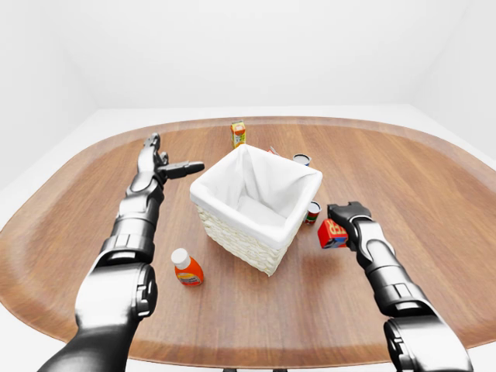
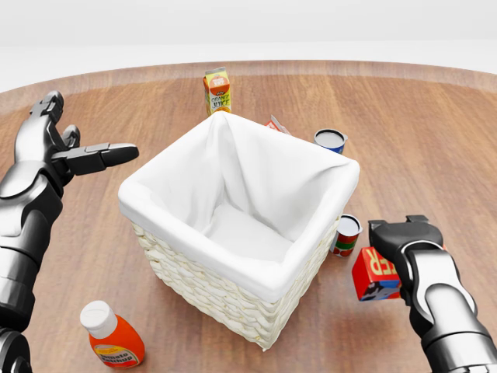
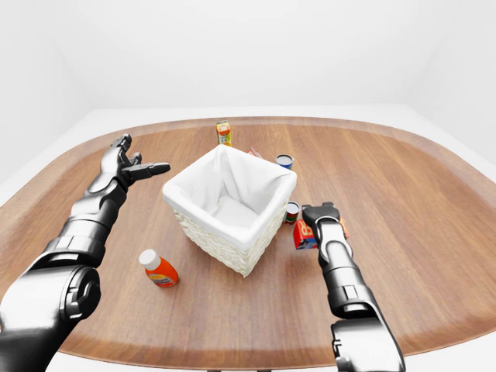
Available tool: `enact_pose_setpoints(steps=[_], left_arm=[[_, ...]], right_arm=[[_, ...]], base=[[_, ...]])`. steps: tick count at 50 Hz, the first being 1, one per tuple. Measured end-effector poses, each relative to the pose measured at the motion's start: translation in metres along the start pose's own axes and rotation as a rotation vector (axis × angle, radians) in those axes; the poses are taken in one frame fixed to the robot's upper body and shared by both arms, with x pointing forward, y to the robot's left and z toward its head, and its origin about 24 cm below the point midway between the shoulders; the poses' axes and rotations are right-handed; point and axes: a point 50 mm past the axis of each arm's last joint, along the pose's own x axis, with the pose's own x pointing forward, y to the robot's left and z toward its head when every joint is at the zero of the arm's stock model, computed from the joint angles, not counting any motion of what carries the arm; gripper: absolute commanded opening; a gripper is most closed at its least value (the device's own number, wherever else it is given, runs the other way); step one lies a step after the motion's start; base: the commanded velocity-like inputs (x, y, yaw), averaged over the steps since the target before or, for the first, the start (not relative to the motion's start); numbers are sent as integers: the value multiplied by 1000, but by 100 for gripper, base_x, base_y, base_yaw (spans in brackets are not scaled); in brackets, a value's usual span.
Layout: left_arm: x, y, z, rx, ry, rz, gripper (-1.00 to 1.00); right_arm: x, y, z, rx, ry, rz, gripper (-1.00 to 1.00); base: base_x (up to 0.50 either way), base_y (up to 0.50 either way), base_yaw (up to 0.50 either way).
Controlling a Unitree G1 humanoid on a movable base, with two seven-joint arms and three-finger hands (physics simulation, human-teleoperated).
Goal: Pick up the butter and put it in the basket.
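Two robot hands over wooden desk [image 1: 434,178] in left-eye view: left robot hand [image 1: 167,164] spread, holding nothing, left of basket [image 1: 232,225]. Head view: right robot hand [image 2: 400,241] pinching red butter [image 2: 374,273], lifted just right of basket, beside small can [image 2: 345,235]. Right-eye view: orange bottle [image 3: 159,270] standing lower left of basket.

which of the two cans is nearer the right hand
The red-and-green can tucked against the basket sits just left of the right hand in the head view. The blue can stands much higher in that view, past the basket's top corner.
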Motion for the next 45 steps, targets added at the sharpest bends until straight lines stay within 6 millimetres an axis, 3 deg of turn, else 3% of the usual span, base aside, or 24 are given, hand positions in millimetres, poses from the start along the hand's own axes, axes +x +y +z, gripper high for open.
enact_pose_setpoints(steps=[17, 45], left_arm=[[-1, 3, -1, -9, 1, 4, 100], [-1, 7, -8, -17, 30, 12, 100]], right_arm=[[-17, -42, -11, 5, 43, -68, -100], [-34, -107, -11, 88, -6, -314, -100]], base=[[0, 0, 0], [0, 0, 0]])
